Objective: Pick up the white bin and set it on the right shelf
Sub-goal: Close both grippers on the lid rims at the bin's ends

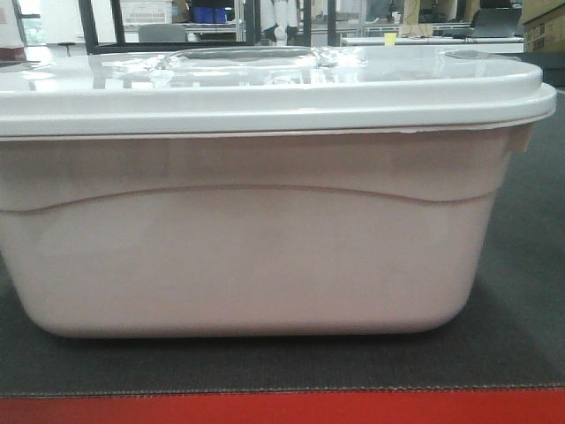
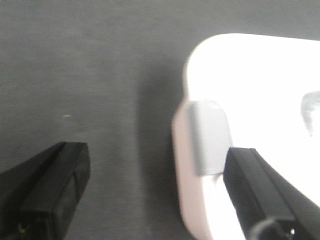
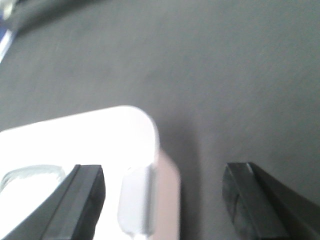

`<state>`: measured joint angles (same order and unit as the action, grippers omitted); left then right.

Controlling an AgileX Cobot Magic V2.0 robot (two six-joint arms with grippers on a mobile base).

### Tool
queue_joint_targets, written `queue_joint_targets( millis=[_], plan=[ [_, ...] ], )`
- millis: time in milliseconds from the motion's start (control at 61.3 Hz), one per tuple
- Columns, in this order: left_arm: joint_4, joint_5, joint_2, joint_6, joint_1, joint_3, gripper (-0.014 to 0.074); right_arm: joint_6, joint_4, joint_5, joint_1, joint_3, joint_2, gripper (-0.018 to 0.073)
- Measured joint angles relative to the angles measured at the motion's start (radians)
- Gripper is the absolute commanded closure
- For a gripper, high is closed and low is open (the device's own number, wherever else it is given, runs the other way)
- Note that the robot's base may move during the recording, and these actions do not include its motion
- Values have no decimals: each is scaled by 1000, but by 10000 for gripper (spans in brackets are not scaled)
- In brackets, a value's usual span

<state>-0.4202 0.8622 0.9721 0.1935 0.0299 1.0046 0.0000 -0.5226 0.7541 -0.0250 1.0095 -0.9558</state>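
The white bin (image 1: 256, 256) fills the front view, sitting on a dark grey mat (image 1: 521, 291), with a curved ridge on its side and a glossy lid (image 1: 265, 88). In the left wrist view my left gripper (image 2: 157, 175) is open above the bin's left end (image 2: 250, 100): one finger (image 2: 55, 190) is over the mat, the other over the lid, with the grey lid latch (image 2: 207, 137) between them. In the right wrist view my right gripper (image 3: 162, 192) is open astride the bin's right end (image 3: 75, 140) and its latch (image 3: 135, 200). The right shelf is out of view.
A red table edge (image 1: 282, 408) runs along the front below the mat. Behind the bin there are dark rack uprights (image 1: 88, 22), a blue bin (image 1: 210, 13) and a cardboard box (image 1: 543, 26) in the background.
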Motion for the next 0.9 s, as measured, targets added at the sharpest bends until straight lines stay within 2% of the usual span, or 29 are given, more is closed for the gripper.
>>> queue_joint_targets(
  millis=[65, 147, 212, 310, 424, 506, 653, 898],
  plan=[
    [-70, 53, 38, 69, -33, 36, 143, -23, -27, 88, -13, 63, -54, -31],
    [-196, 123, 84, 187, -92, 65, 143, -85, -79, 173, -37, 118, -106, -31],
    [-325, 192, 132, 279, -156, 73, 143, -172, -167, 239, -75, 141, -147, -31],
    [-478, 267, 204, 402, -225, 74, 143, -297, -291, 324, -139, 146, -196, -31],
    [-631, 338, 307, 503, -287, 74, 145, -427, -409, 413, -213, 148, -262, -31],
    [-723, 345, 392, 552, -313, 74, 145, -513, -482, 457, -258, 148, -319, -31],
    [-754, 340, 505, 572, -322, 79, 145, -631, -586, 456, -291, 134, -423, -31],
    [-756, 334, 605, 578, -322, 80, 145, -740, -691, 448, -295, 43, -548, -31]
  ],
)
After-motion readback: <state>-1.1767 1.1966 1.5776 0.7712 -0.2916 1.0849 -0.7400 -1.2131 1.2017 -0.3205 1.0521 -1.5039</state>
